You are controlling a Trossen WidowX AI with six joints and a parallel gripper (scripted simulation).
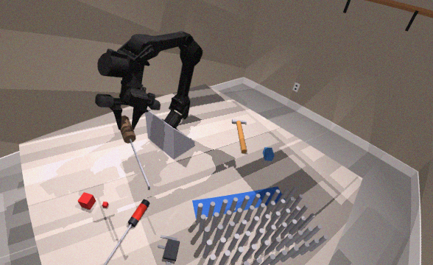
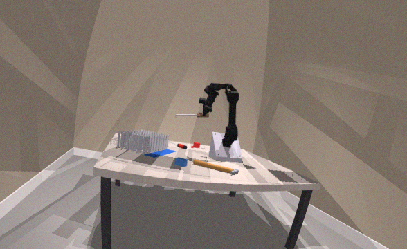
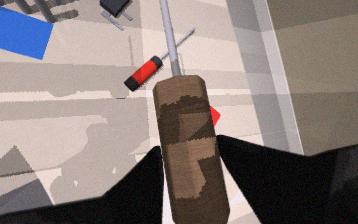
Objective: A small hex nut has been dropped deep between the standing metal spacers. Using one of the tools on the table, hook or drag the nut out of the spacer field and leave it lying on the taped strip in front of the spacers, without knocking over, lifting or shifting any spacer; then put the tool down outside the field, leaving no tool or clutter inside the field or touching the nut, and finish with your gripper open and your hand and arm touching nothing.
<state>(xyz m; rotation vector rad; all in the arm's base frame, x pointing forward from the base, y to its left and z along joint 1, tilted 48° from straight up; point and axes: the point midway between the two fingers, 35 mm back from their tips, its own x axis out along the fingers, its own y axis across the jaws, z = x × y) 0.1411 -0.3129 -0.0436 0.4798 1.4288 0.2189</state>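
Observation:
My gripper is shut on the brown wooden handle of a tool, held high above the table. The tool's thin metal shaft points away from the fingers. Its far end lies beyond the wrist view. The grey metal spacers stand upright in rows. The blue taped strip lies along their front. I cannot make out the hex nut; the strip is partly hidden behind spacers or cut off.
A red-handled screwdriver, a black plug, and a larger and a smaller red cube lie on the table. A hammer lies near a blue block. The arm's slanted stand is beside its base.

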